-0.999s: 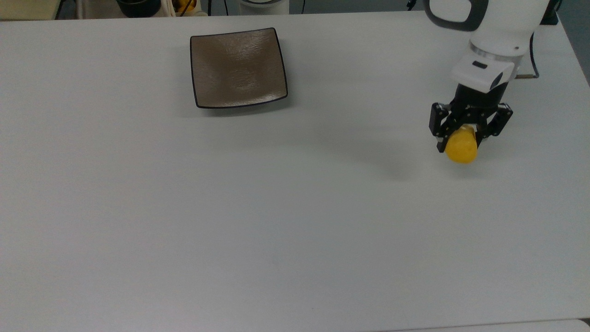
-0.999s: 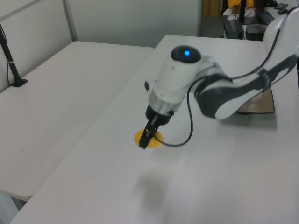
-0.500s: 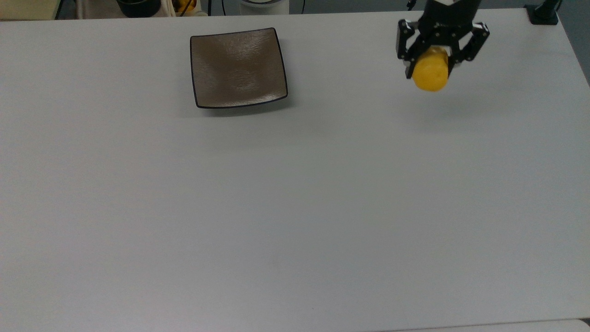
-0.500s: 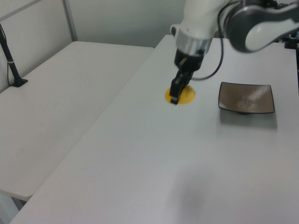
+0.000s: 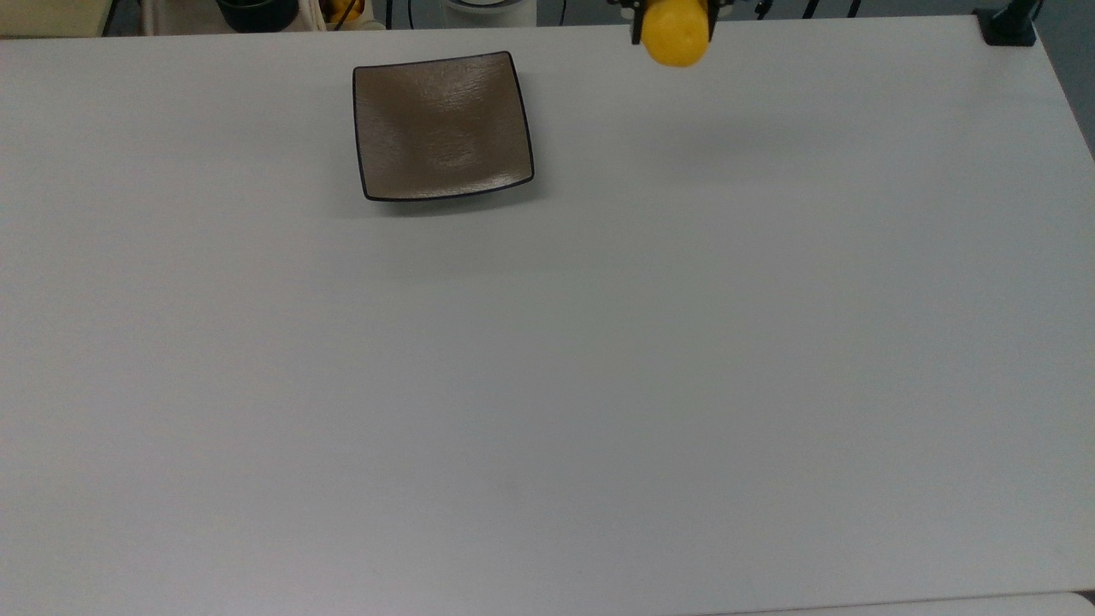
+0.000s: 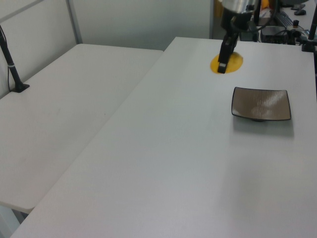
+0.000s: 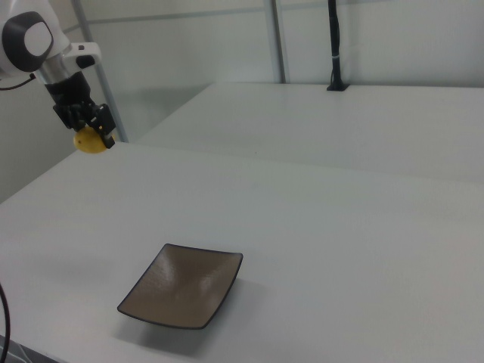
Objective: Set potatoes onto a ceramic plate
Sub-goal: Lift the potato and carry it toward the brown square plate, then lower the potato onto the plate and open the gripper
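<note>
The yellow-orange potato [image 5: 675, 34] hangs in the air at the top view's upper edge, right of the plate, with my gripper [image 5: 675, 21] shut on it. In the left view the potato [image 6: 233, 63] sits behind the black fingers [image 6: 224, 58], beyond the plate. In the right view the potato [image 7: 91, 141] hangs in my gripper [image 7: 91, 134] high above the table at the right view's left. The square brown ceramic plate [image 5: 442, 127] lies bare on the white table, also seen as the plate [image 6: 261, 103] in the left view and the plate [image 7: 184, 285] in the right view.
The white table [image 5: 547, 385] is wide. A second white table [image 6: 59, 114] adjoins it on the left view's left. A black pole [image 7: 333, 45] stands at the far side in the right view. Cables and dark objects [image 5: 257, 10] sit past the table's far edge.
My gripper carried the potato up off the table and leftward across the top view, from the right side toward the upper edge, nearer the plate. The plate has not moved.
</note>
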Available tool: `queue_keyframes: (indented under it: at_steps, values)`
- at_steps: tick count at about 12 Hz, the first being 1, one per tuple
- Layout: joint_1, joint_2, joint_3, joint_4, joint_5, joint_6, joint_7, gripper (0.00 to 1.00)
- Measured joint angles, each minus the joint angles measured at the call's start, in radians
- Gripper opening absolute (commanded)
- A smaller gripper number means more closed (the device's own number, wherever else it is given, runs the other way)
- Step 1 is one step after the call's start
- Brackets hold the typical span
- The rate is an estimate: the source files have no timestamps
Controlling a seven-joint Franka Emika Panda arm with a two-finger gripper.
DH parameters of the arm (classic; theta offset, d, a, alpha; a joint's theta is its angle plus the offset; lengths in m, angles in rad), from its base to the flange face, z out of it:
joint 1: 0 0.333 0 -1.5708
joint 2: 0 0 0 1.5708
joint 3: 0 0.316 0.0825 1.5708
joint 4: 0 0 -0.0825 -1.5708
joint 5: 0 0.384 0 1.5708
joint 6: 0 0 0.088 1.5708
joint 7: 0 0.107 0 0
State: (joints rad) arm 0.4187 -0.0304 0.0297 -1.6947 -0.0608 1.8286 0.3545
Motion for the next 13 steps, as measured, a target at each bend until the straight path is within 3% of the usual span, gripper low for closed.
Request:
queue_keyframes:
  at_steps: [5, 10, 13]
  values:
    - [-0.131, -0.140, -0.020, -0.151, 0.007, -0.099, -0.145, 0.00]
    - [-0.220, -0.146, -0.046, -0.311, 0.008, -0.103, -0.229, 0.01]
    - [-0.251, -0.145, -0.076, -0.421, 0.007, 0.018, -0.310, 0.01]
